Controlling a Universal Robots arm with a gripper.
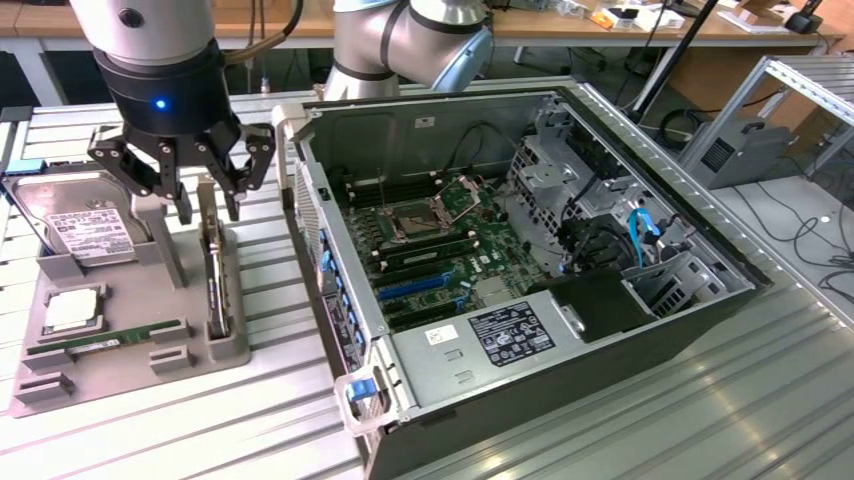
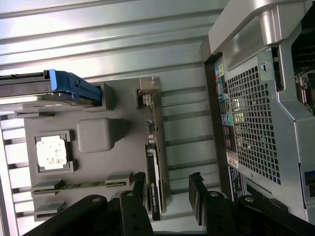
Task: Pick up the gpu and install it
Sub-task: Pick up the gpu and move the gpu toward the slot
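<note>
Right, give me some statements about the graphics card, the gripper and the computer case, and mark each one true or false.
1. The gripper is open. True.
2. The graphics card is already fitted in the computer case. False: it stands on edge in the grey holder beside the case.
3. The gripper's fingers sit on either side of the graphics card. True.
4. The computer case is closed up. False: its side is open and the motherboard shows.
5. The hard drive lies inside the case. False: it leans in the grey holder.
</note>
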